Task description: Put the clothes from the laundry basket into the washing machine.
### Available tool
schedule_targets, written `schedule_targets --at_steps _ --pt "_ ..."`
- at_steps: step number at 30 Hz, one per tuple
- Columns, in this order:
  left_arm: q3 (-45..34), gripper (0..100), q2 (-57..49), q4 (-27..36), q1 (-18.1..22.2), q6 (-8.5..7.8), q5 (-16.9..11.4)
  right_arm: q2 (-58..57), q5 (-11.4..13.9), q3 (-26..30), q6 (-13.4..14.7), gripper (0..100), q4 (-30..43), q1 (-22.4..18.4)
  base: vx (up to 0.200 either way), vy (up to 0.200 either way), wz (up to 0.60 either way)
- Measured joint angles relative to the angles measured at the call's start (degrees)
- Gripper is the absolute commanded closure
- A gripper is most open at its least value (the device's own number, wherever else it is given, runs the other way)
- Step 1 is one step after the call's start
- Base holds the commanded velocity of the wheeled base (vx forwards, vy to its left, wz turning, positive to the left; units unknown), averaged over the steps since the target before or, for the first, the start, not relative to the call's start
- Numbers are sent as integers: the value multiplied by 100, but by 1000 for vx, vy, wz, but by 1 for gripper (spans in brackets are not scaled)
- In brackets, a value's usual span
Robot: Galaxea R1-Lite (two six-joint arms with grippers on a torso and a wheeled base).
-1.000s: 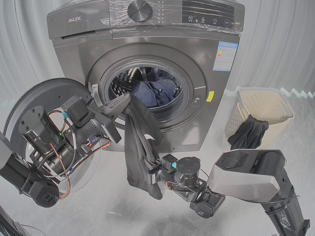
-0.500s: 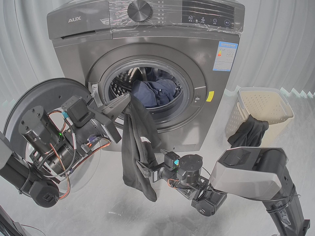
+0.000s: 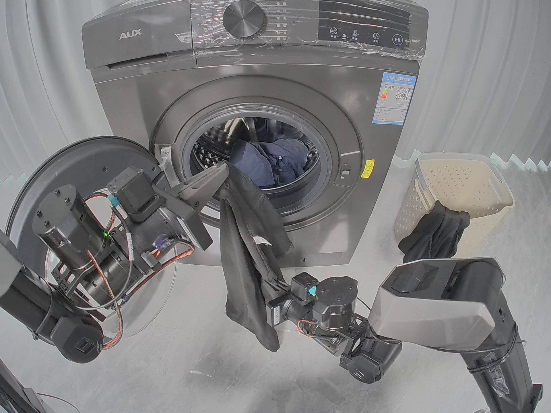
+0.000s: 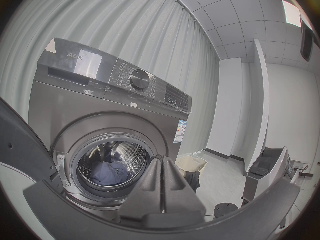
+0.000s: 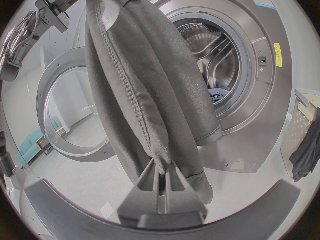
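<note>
Right end effector shifted right, garment (pinched) dangling

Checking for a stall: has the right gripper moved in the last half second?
Yes. The right gripper, shut on the black garment, has shifted toward the robot's right and slightly down against the washing machine.

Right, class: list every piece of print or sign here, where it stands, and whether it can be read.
Brand mark, pale letters: drawer panel of the washing machine.
Blue-bordered label, front upper right: too small to read.
Yellow sticker beside the door opening: too small.
Control panel icons, dial markings: too small.
White tag on the dark garment: unreadable.
</note>
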State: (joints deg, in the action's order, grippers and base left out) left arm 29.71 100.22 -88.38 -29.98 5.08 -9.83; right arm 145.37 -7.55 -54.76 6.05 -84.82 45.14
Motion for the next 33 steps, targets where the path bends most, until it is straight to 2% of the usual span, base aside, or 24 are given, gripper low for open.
schedule_targets --at_steps 8,13,17,21,26,33 --pt "-6 100 0 -2 5 0 -2 -234 0 94 -2 100 -9 -46 0 0 0" --pt "-16 100 -5 0 104 0 -18 -675 2 606 -17 100 -9 -187 0 0 0" --pt "-13 100 -9 2 254 0 -49 -1208 38 1328 -50 100 -13 -477 0 0 0" --pt "-24 100 -17 2 377 0 -66 -1775 101 1730 -79 100 -27 -936 0 0 0" --pt "-105 100 -52 4 449 0 -71 -2489 205 1902 -104 100 -30 -1285 0 0 0" --pt "-345 100 -168 2 455 -16 -44 -3339 216 1932 -96 100 -35 -1406 0 0 0"
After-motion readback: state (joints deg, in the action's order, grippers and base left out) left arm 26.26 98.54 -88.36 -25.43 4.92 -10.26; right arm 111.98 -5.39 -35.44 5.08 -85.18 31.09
